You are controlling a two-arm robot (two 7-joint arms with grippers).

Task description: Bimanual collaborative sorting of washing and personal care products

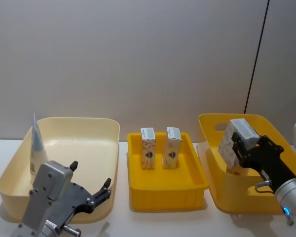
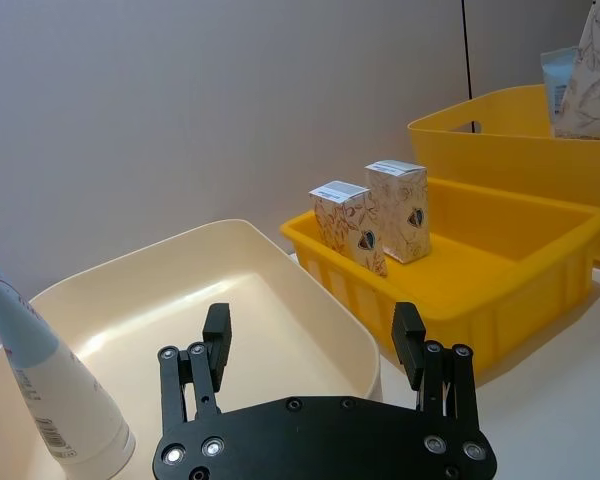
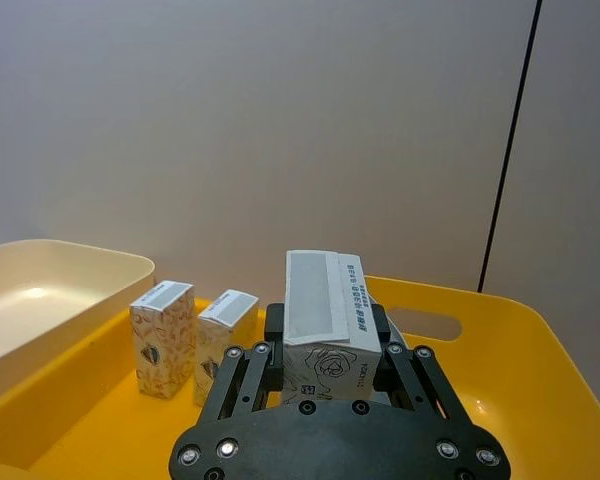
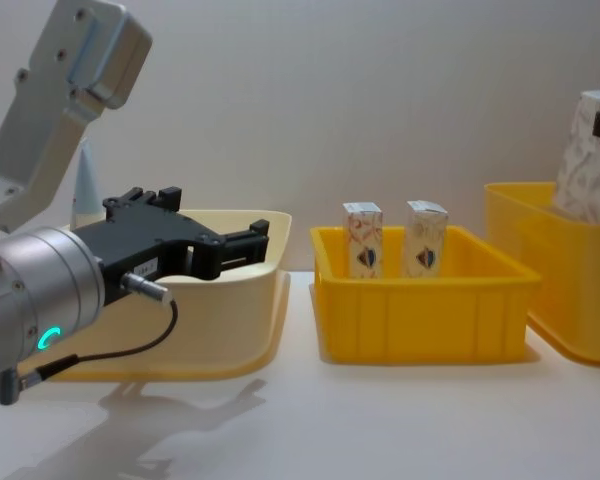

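Note:
My right gripper (image 1: 240, 147) is shut on a marbled beige-white carton (image 1: 234, 139) and holds it above the tall yellow bin (image 1: 212, 163); the right wrist view shows the fingers clamping this carton (image 3: 325, 320) on both sides. Two more cartons (image 1: 148, 140) (image 1: 171, 140) stand upright in the shallow yellow tray (image 1: 167, 190). A whitish cone-shaped tube (image 1: 37, 145) stands cap-down at the far left of the cream bin (image 1: 89, 131). Over that bin's front right part my left gripper (image 1: 91, 190) is open, with nothing between its fingers (image 2: 217, 335).
The three containers sit side by side on the white table, the cream bin (image 4: 220, 320) left, the tray (image 4: 420, 305) in the middle, the tall bin (image 4: 540, 260) right. A pale blue pack (image 2: 558, 75) shows behind the held carton. A grey wall stands behind.

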